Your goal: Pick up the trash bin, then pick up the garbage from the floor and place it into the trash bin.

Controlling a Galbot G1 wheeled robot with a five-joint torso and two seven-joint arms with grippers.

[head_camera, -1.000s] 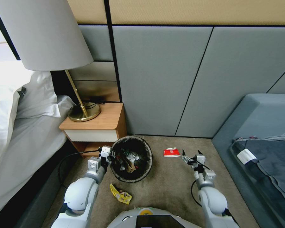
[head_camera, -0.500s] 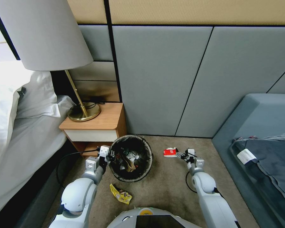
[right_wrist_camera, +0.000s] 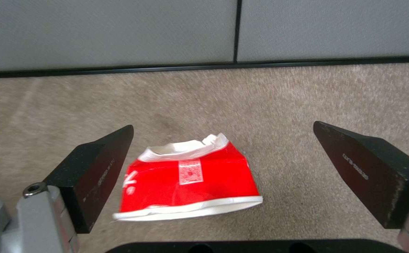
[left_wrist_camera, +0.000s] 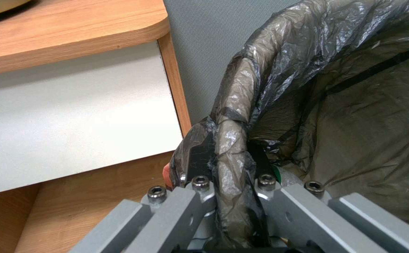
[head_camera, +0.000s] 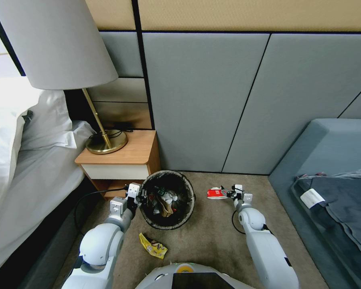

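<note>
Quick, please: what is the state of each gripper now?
Left gripper: closed on the trash bin rim.
Right gripper: open around the crushed red cup.

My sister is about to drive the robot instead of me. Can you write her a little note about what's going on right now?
Left gripper: fingers shut on the rim of the small round bin with the dark plastic bag, beside the wooden nightstand; litter already lies inside.
Right gripper: fingers open, low over the carpet, either side of the crushed red-and-white paper cup, not yet gripping.
Left to do: close on the cup and drop it in the bin, then fetch the yellow wrapper on the floor near the robot's base.
</note>
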